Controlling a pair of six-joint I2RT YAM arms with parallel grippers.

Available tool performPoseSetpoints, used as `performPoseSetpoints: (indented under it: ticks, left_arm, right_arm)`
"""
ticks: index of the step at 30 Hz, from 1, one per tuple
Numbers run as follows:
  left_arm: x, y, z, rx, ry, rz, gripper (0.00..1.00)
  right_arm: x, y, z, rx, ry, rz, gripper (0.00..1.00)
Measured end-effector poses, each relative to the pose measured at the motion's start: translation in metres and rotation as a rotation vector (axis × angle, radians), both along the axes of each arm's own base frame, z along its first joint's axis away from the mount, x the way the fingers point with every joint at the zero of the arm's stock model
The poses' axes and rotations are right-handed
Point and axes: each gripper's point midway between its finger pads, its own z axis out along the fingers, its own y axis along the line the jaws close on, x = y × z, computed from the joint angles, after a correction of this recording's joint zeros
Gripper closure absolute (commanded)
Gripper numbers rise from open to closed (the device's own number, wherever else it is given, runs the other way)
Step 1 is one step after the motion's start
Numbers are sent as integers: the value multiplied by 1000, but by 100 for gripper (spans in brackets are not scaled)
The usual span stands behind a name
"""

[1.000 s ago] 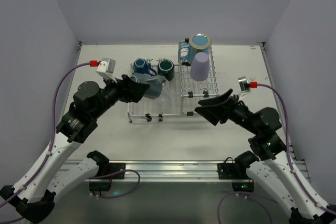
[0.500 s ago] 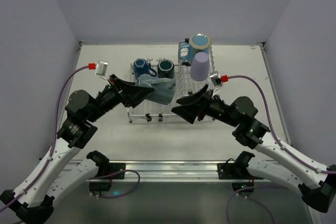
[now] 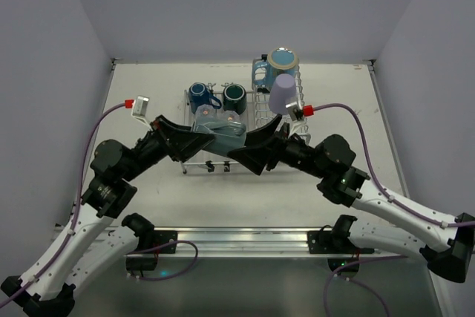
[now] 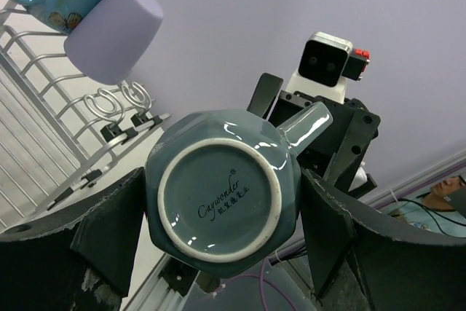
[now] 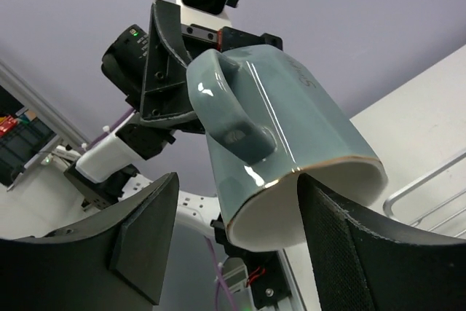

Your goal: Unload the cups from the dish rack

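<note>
- Pinching with the left fingers on two opposite sides of the grey-green mug, base facing the left wrist; left gripper clamping it across the body.
- Framing the mug's open mouth with the right fingers, spread apart and not visibly pressing on it; right gripper reaching in from the opposite side.
- Holding the mug tipped on its side in the air, over the near flat part of the rack.
- Judging it as glazed ceramic: stiff, fairly heavy, slick under the pads, likely chipping if knocked against metal.
- Favouring a hold across the faceted body or around the rim, leaving the handle free.
- Noting a blue mug and a dark green mug at the far edge of the rack, and a lavender tumbler and light-blue mug on the raised right part of the rack.
- Watching for crowding: both grippers meeting nose to nose over the rack, wires below, tumbler close beside the right arm.
</note>
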Motion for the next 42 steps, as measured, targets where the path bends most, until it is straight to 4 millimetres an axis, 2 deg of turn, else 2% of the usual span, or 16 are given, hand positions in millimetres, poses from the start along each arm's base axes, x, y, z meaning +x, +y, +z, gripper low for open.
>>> performPoseSetpoints:
  ticks: [4, 7, 8, 9, 10, 11, 12, 13, 16, 19, 23, 27, 31, 34, 37, 42]
  left_arm:
    - [0, -2, -8, -6, 18, -10, 86]
    - [0, -2, -9, -14, 26, -12, 78]
    - [0, -2, -8, -17, 22, -12, 75]
    - [-1, -2, -7, -21, 20, -15, 69]
    - [-2, -1, -6, -26, 16, -17, 54]
    - [-3, -1, -4, -31, 10, -18, 47]
    - [-4, 0, -2, -36, 5, -19, 39]
    - [-5, -1, -1, -48, 14, -26, 27]
    - [-10, -1, 3, -74, 36, -48, 9]
    - [-8, -2, -6, -18, 6, -32, 1]
    - [-3, 0, -13, 49, -28, -2, 0]
    - [-3, 4, -1, 101, -99, 24, 0]
    - [-4, 10, 7, 147, -154, 53, 0]
    - [-1, 16, 6, 198, -168, 96, 0]
    - [2, 24, -3, 251, -169, 138, 0]
    - [4, 34, -23, 349, -163, 177, 0]
  right_arm:
    - [-5, 14, 0, 5, -2, 29, 40]
    - [-10, 24, -3, 3, 4, 45, 52]
    - [-12, 27, -4, 4, 6, 52, 61]
    - [-12, 29, -5, 4, 8, 51, 67]
    - [-12, 30, -5, 4, 11, 49, 74]
    - [-12, 31, -5, 8, 13, 45, 81]
    - [-13, 31, -4, 13, 14, 46, 92]
    - [-14, 32, 0, 26, 7, 50, 98]
    - [-21, 28, 8, 55, -28, 56, 100]
    - [-19, 20, 7, 60, -13, 24, 100]
    - [-11, 3, 4, 31, 13, -54, 100]
    - [-4, -11, -7, -43, 36, -125, 100]
    - [3, -20, -4, -109, 41, -182, 100]
    - [9, -34, 14, -140, 23, -250, 100]
    - [17, -61, 44, -138, -18, -358, 100]
    - [46, -131, 104, -145, -107, -687, 100]
